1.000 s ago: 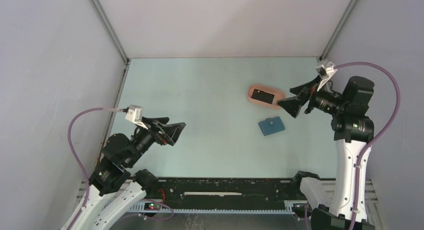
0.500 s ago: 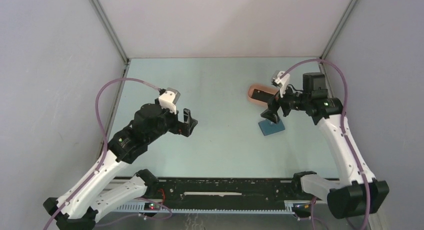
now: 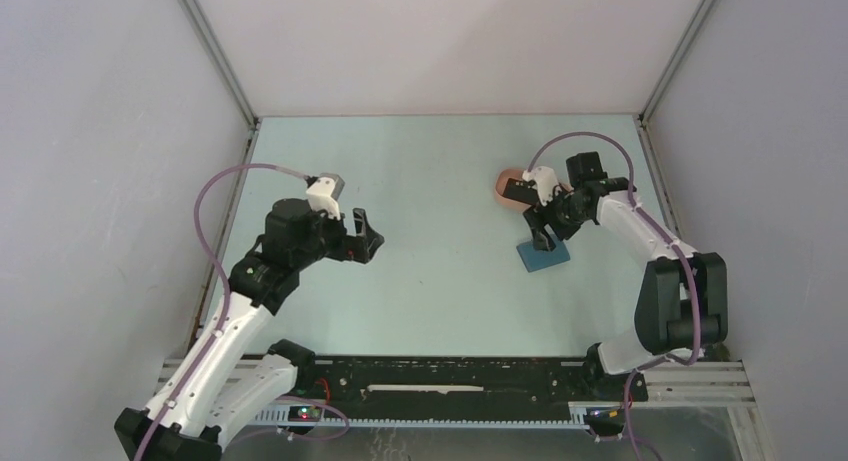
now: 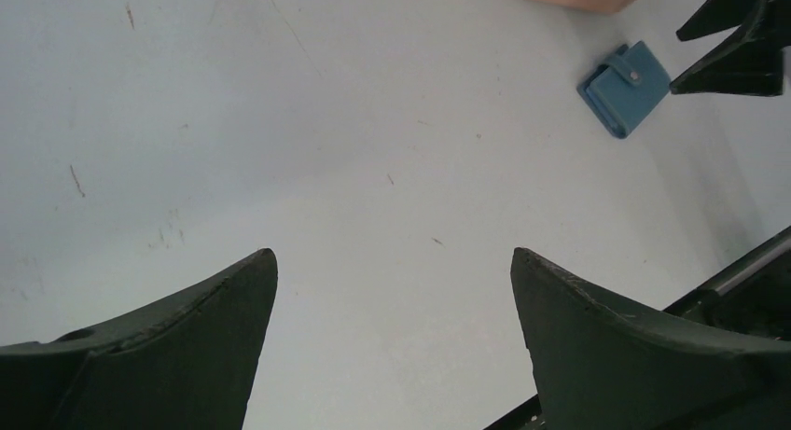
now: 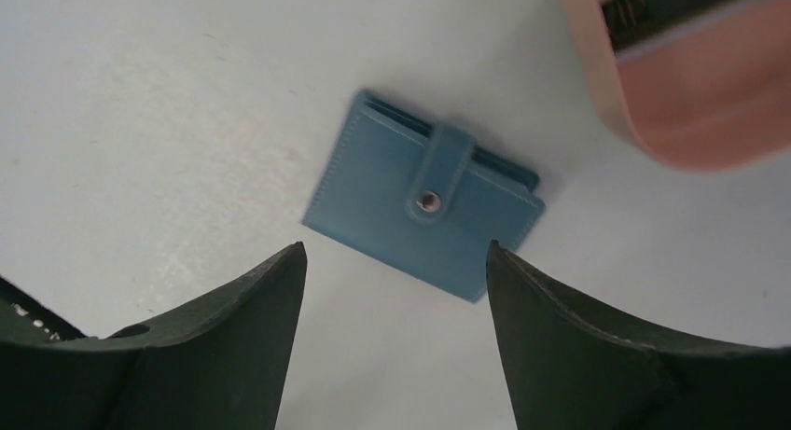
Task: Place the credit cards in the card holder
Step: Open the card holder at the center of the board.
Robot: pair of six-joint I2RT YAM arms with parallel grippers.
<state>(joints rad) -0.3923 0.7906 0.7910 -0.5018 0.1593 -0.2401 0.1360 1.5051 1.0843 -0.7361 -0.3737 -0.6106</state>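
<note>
Two pincers gape: left pincer [image 4: 393, 251] aside, right pincer [image 5: 396, 244] over snapped-shut card holder [image 5: 424, 206], likely light, floppy; grip opposite edges.

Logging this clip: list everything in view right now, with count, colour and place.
small dark-blue folding wallet with a snap button: one, blue, shut, flat on the table beside the tray, under the right pincer.
peach-pink oval plastic tray: one, pink, far right of the table.
thin dark rectangular card: at least one, black, in the tray; full count unclear.
pale blue-green table: one, underneath everything.
left pincer: one, black, open, empty, above bare table at left.
right pincer: one, black, open, empty, above the wallet.
</note>
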